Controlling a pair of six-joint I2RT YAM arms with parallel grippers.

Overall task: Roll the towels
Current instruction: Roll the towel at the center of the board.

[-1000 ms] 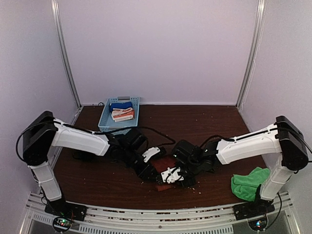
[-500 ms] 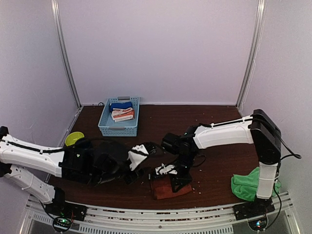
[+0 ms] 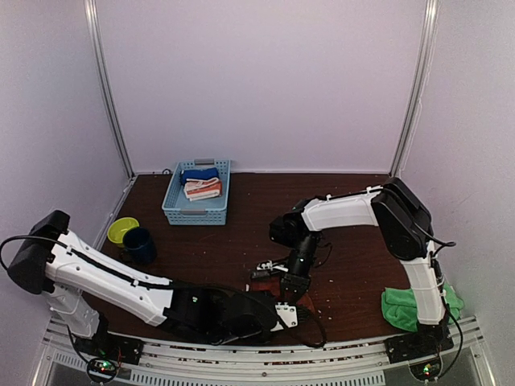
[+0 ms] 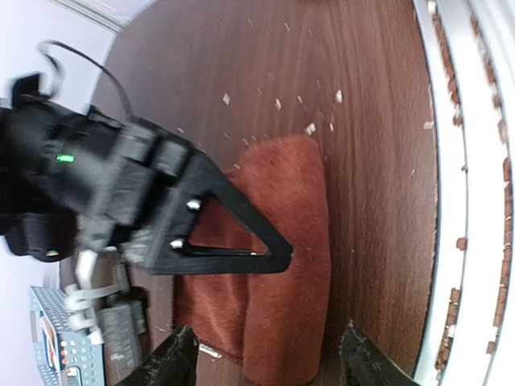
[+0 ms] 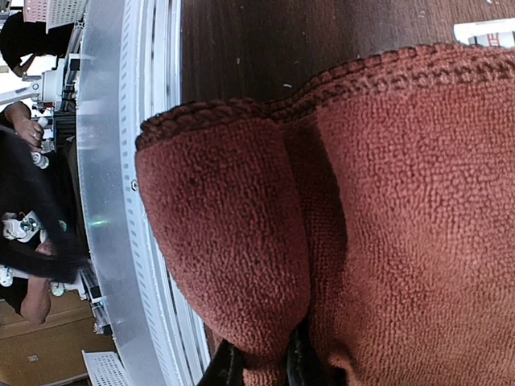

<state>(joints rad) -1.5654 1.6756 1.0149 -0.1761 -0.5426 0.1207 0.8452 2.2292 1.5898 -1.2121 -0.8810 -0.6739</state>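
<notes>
Rust towel pinched by right tool

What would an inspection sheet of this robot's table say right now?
Surface: dark wooden table, scattered with pale crumbs.
Job's things: rust towel partly folded near the front edge; green towel bunched at the right.
Clutter: blue basket holding cloths; yellow-green bowl; dark mug.
Grippers: right gripper pinches a fold of the rust towel; left gripper open over it.
Cables: black cables run along the arms.
Surroundings: pale walls; metal rail in front.
</notes>
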